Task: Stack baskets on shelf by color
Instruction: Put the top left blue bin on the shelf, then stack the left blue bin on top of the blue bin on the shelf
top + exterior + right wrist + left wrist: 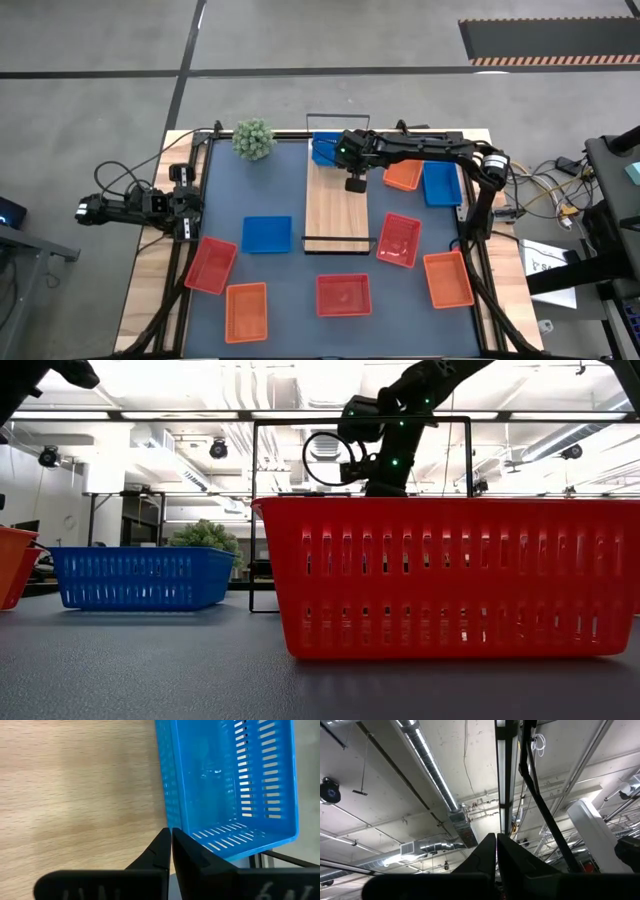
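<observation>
One blue basket point(324, 150) point(235, 785) sits on the far end of the light-wood shelf point(338, 210) point(75, 785), flat on its bottom beside the black wire rail. My right gripper point(350, 165) point(171, 834) hangs above it, pointing down. Its fingers are shut over the basket's long wall on the bare-wood side, near a corner, and no touch shows. In the low view the right arm point(385, 435) stands high behind the wire rail. My left gripper point(496, 840) is shut and points at the ceiling, with its arm point(150, 205) parked at the table's left edge.
The other baskets lie on the dark mat around the shelf: blue point(267, 234), red point(211, 264), orange point(246, 311), red point(343, 294) point(450, 575), red point(399, 240), orange point(447, 279), orange point(403, 176) and blue point(441, 184). A fuzzy green plant ball point(254, 139) stands at the far left. The shelf's near part is bare wood.
</observation>
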